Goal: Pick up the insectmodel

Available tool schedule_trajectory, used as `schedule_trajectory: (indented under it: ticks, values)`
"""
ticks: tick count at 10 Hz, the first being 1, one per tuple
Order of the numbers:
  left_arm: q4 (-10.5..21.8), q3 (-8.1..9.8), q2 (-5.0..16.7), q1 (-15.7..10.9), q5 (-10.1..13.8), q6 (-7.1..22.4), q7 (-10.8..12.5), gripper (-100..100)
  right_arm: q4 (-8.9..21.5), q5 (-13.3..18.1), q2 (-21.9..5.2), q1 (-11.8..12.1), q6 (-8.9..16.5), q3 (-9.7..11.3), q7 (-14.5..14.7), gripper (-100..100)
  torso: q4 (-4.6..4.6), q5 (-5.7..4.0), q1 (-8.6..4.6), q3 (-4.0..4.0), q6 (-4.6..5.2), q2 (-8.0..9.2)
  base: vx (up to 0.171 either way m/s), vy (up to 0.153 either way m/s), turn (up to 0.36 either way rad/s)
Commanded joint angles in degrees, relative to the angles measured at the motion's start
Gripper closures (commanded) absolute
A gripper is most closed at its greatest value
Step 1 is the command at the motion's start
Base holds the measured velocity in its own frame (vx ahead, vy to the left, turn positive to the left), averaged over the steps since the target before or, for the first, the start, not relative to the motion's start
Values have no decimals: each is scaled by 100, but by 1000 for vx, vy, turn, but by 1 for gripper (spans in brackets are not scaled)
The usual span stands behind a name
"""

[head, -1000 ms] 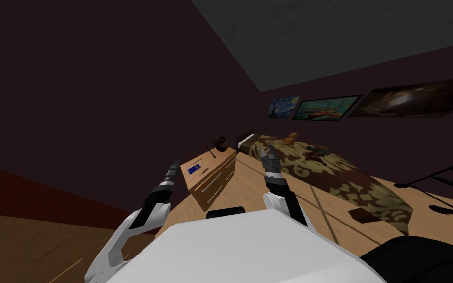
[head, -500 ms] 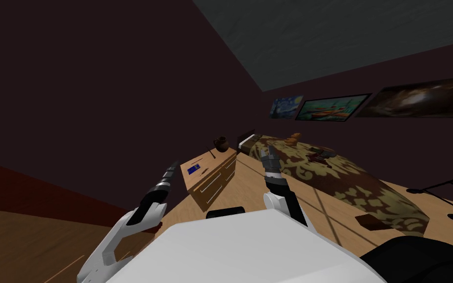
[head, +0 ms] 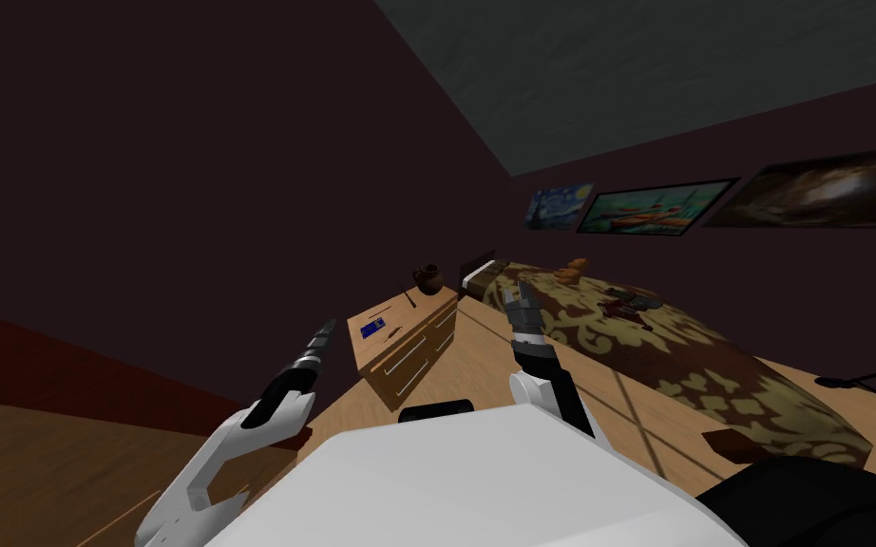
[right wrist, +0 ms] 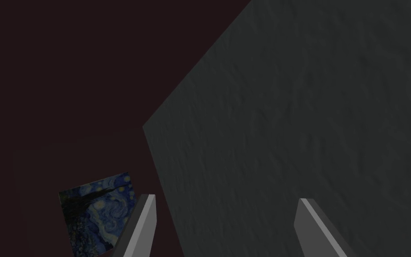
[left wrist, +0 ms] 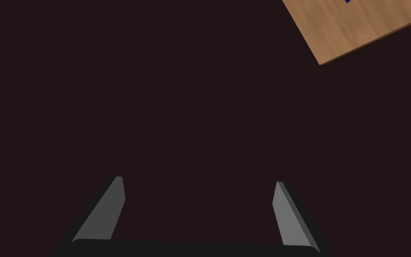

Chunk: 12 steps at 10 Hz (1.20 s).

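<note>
left end effector: raised over the floor, just beside the near corner of the chest of drawers. Its two fingers stand wide apart, about a third of the wrist view's width, with nothing between them and touching nothing.
chest of drawers: light wood with pale handles, standing against the dark wall. A small blue card lies near its near end and a dark round pot stands at its far end.
right end effector: held up between the chest of drawers and the bed, in front of the bed's near edge. Its fingers are spread just as wide and are empty.
bed: long, under a brown cover with a pale gold leaf pattern.
orange thing: small, at the bed's far edge, too small to make out.
insect model: a small, dark reddish-brown shape with greyish parts, lying on the cover near the bed's far edge, toward the end by the chest of drawers. It is well apart from both end effectors. Its legs and finer parts are too small to tell.
pictures: three in a row on the wall behind the bed.
</note>
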Motion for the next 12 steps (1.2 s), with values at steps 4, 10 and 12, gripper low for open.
schedule_trajectory:
  ticks: [4, 10, 12]
  values:
    - [250, 273, 140, -75, 72, 816, 54, -100, 0, 0, 0, 0, 0, 0, 0, 0, 0, -1, -5, -1, 0, -2, 42, -58, 34]
    - [708, 629, 298, -297, 206, 1703, 232, -100, 0, 0, 0, 0, 0, 0, 0, 0, 0, 0, 0, -1, 0, -2, 41, -52, 19]
    - [708, 629, 298, -297, 206, 1903, 232, -100, 0, 0, 0, 0, 0, 0, 0, 0, -1, -2, -7, -3, 1, -6, 37, -46, 9]
